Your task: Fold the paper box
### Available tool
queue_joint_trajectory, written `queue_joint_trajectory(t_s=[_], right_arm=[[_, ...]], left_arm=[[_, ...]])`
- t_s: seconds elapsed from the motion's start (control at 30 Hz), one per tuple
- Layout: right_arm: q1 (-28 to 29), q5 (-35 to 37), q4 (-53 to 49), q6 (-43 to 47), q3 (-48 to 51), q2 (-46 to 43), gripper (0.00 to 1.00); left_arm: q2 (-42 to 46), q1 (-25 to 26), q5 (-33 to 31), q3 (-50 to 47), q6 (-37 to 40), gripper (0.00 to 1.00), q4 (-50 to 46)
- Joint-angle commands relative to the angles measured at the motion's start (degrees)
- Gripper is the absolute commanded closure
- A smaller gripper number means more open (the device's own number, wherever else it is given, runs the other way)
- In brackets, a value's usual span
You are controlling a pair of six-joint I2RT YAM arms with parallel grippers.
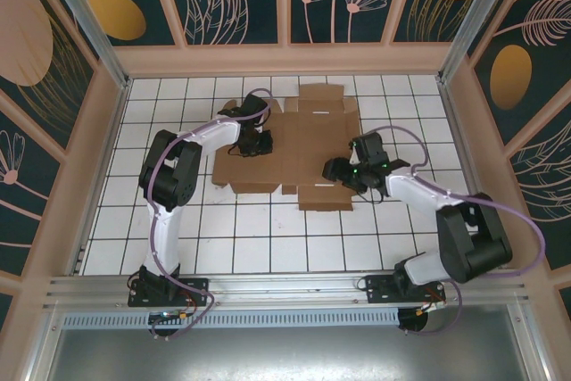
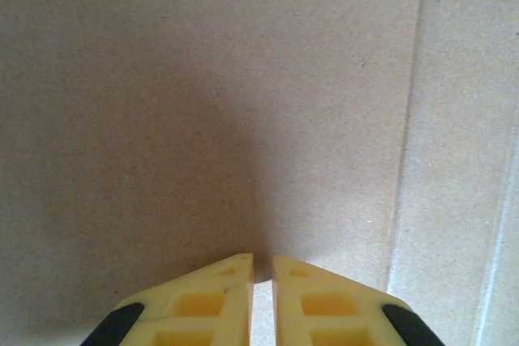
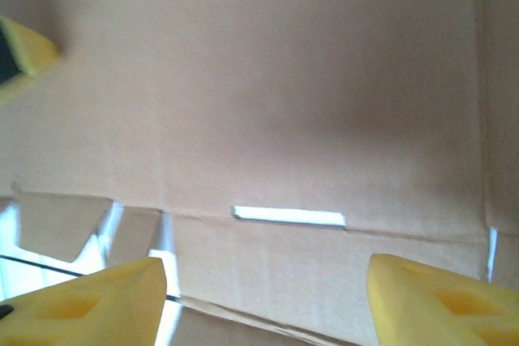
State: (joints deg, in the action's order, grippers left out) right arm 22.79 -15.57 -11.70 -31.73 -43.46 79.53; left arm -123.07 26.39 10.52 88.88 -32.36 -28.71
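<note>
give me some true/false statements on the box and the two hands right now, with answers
1. The paper box lies as a flat sheet on the tiled table. True.
2. The right hand has its fingers pressed together. False: they stand wide apart above the cardboard.
3. The left hand is over the left part of the sheet. True.
4. The left hand pinches a flap. False: its fingers are nearly together with nothing between them, over bare cardboard.
5. A narrow slot is cut in the cardboard below the right hand. True.
</note>
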Motion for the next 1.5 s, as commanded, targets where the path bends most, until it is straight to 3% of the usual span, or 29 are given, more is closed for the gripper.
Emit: queue_joint_trajectory(t_s=[0.0,0.1,0.27,0.53,0.8,1.1,1.47], right_arm=[[-2.2,3.3,-4.4,4.6,-5.2,-1.9,0.25],[-6.1,1.4,-5.5,8.1,-7.1,-0.7,0.05],[-14.4,1.1,-3.3,6.9,-6.3,0.2,0.09],[-19.5,-3.3,-0.8,10.4,-7.7,8.9,0.05],[-20.7,-9.2,1.2,12.7,-8.2,16.0,0.02],[-20.8,-9.7,3.2,11.1,-5.8,15.3,0.03],[-22.0,-15.2,6.8,9.4,-4.3,16.3,0.03]], left_arm=[[3.2,-0.7,3.0,0.0,0.4,0.83,0.8],[3.0,-0.9,4.5,1.1,0.6,0.77,1.5],[2.1,-1.2,6.3,0.4,-1.1,0.75,3.5],[1.1,-2.2,7.3,-2.1,-2.2,0.74,6.5],[-2.0,-2.2,8.1,-3.3,-1.6,0.78,7.1],[-2.1,-2.2,8.7,-5.4,-1.1,0.81,7.0],[-1.7,-2.2,8.7,-6.8,-0.5,0.81,5.7]])
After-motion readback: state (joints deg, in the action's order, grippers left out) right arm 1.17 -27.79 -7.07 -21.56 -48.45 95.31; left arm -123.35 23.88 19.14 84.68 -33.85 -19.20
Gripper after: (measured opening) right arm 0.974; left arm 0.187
